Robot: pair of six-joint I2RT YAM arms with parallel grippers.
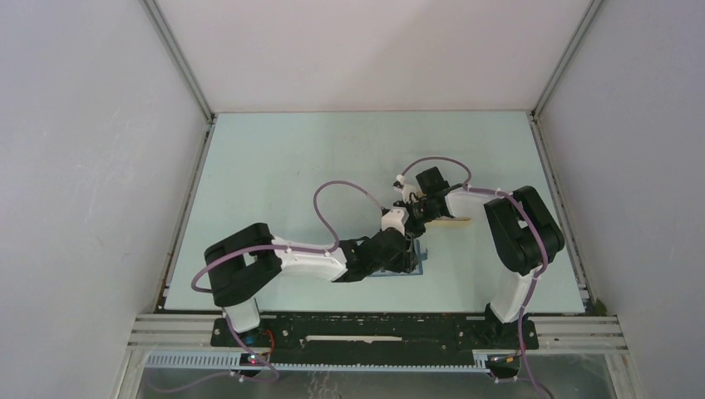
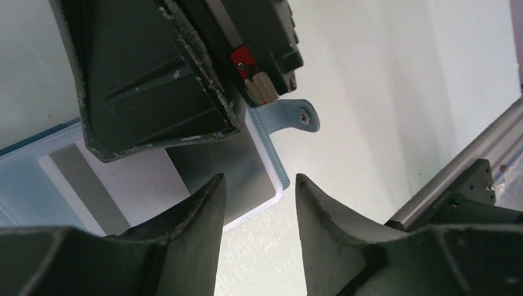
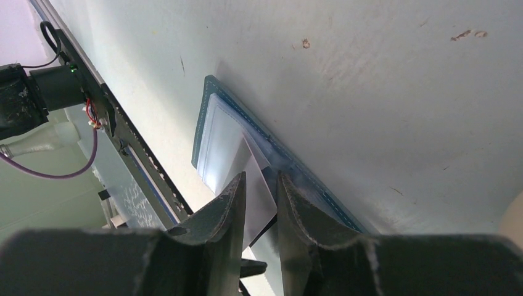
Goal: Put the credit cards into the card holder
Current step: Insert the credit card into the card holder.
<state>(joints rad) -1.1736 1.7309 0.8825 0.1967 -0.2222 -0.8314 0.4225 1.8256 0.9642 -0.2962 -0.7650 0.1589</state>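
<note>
Thin, stiff and probably slick, the credit card (image 3: pixel 254 163) between the parted fingers of the right pincer (image 3: pixel 260 182) should slide into the soft card holder (image 3: pixel 216 132), while the left pincer (image 2: pixel 259 191) stands spread and empty.

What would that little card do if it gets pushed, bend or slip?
Probably stiff: the card looks flat and straight-edged where it sticks out between the right arm's fingers. It is likely light, being so thin. Its face looks smooth, so it may slide easily over the card holder and its shiny pocket.
</note>
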